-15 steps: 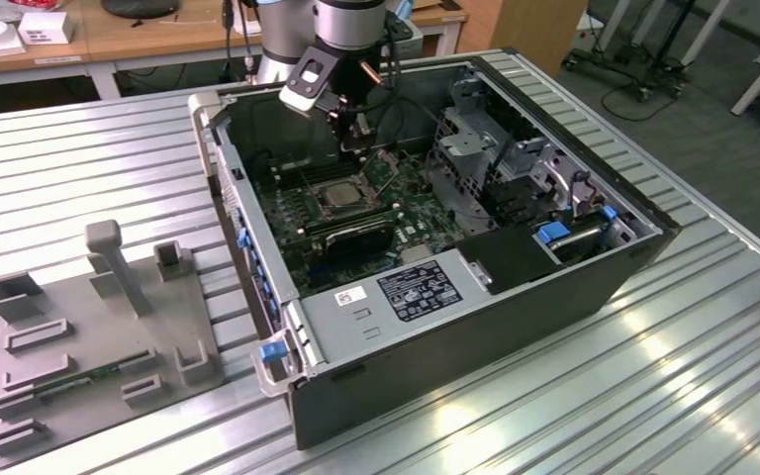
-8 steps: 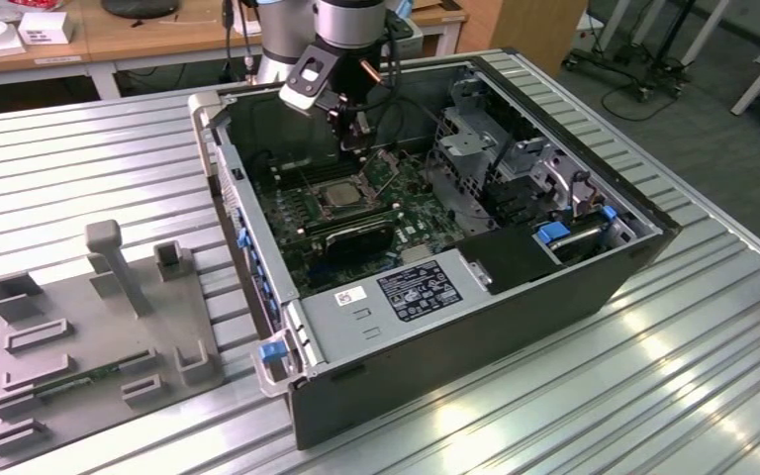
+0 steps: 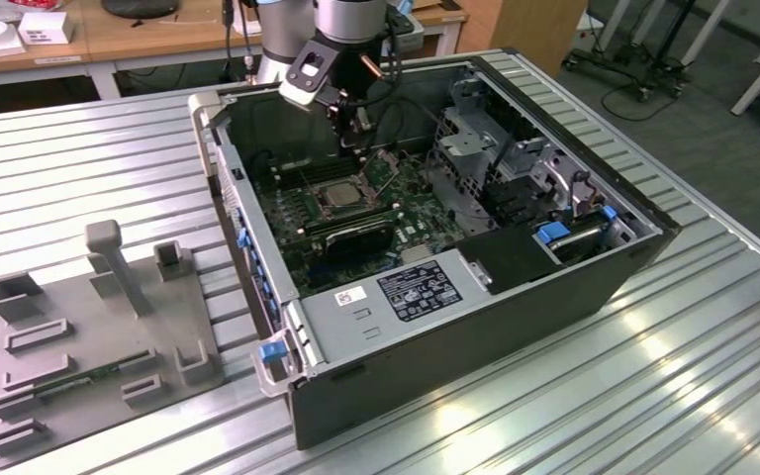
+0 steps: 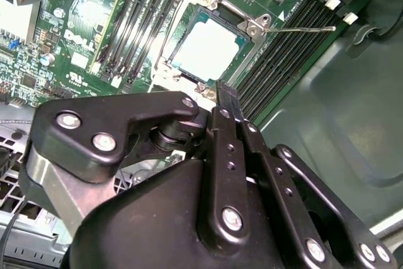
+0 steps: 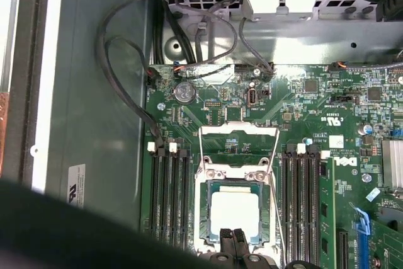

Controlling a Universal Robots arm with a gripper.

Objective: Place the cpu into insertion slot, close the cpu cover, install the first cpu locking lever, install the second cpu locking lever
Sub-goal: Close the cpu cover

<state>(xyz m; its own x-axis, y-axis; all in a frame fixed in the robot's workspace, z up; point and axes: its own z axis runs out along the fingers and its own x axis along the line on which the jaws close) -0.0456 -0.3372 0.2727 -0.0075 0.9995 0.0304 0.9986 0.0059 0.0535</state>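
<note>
The cpu (image 4: 208,48) (image 5: 234,211) lies flat in the insertion slot (image 5: 208,215) on the green board, its pale metal top showing. In the exterior view the cpu (image 3: 340,195) sits mid-board inside the open case. The silvery cpu cover (image 4: 255,26) (image 5: 217,173) stands open, tilted up at one side of the socket. A thin wire locking lever (image 4: 302,28) sticks out sideways from the socket; wire rods (image 5: 277,149) run along the socket's sides. My gripper (image 4: 223,91) (image 5: 238,237) (image 3: 351,146) hovers just above the socket's edge, shut, with nothing between its black fingers.
Long black memory slots (image 5: 169,193) (image 5: 302,193) flank the socket. Black cables (image 5: 119,74) loop over the case floor by the board. A drive cage (image 3: 486,148) and labelled power supply (image 3: 414,292) crowd the case. A grey fixture plate (image 3: 90,336) stands on the table at the exterior view's left.
</note>
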